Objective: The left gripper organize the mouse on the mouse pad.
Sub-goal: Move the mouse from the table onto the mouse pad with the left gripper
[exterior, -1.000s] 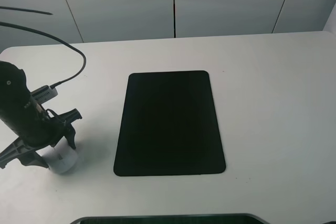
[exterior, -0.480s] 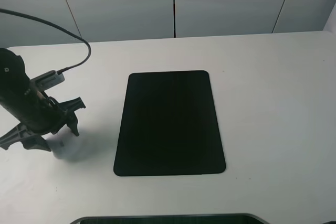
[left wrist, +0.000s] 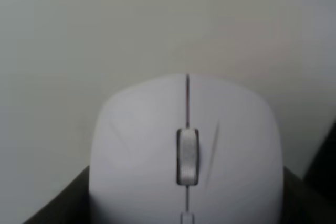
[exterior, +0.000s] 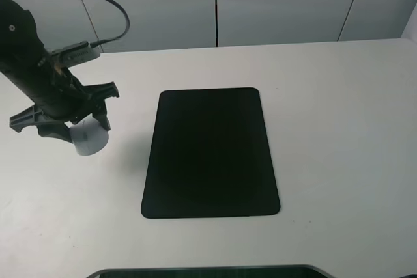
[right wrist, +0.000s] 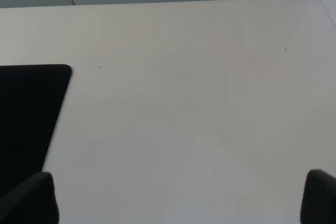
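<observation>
so the left gripper (exterior: 85, 131) fingers (exterior: 103, 119) are clamping the mouse (exterior: 91, 142) beside the mouse pad (exterior: 210, 154) lying on a plain white tabletop (exterior: 339, 128), grey wall panels (exterior: 280, 4) behind

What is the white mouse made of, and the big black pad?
The mouse looks like hard plastic: smooth, white, faintly shiny, with a neat seam. Its grey wheel may be rubber. The mouse pad looks like cloth or foam: flat, matte black, no shine. That part is a guess.
</observation>
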`<state>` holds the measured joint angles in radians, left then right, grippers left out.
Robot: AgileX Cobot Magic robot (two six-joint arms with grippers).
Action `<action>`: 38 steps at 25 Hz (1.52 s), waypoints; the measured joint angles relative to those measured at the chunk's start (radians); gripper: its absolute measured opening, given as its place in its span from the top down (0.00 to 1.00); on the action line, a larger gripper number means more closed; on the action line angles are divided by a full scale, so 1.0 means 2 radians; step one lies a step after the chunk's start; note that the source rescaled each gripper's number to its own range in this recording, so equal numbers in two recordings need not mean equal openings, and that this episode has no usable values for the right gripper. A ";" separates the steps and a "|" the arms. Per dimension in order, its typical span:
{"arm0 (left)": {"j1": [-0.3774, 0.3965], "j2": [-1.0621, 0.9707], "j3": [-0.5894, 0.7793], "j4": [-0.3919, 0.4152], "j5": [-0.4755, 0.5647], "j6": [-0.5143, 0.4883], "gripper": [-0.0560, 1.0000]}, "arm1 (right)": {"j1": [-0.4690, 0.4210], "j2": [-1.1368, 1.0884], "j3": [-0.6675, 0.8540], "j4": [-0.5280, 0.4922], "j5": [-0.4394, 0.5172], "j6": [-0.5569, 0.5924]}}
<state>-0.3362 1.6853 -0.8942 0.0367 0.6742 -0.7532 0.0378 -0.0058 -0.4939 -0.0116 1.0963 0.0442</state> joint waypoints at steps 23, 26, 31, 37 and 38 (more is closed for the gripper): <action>-0.136 0.202 -0.348 -0.033 0.129 0.016 0.90 | 0.000 0.000 0.000 0.000 0.000 0.000; -0.150 0.230 -0.387 -0.036 0.144 0.013 0.90 | 0.000 0.000 0.000 0.000 0.000 0.000; -0.163 0.265 -0.414 -0.046 0.160 0.010 0.90 | 0.000 0.000 0.000 0.000 0.000 0.000; -0.178 0.285 -0.417 -0.050 0.163 -0.001 0.90 | 0.000 0.000 0.000 0.000 0.000 0.000; -0.180 0.288 -0.418 -0.050 0.163 -0.001 0.90 | 0.000 0.000 0.000 0.000 0.000 0.000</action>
<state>-0.6967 2.2605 -1.7303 -0.0630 0.9993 -0.7555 0.0378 -0.0058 -0.4939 -0.0116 1.0963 0.0442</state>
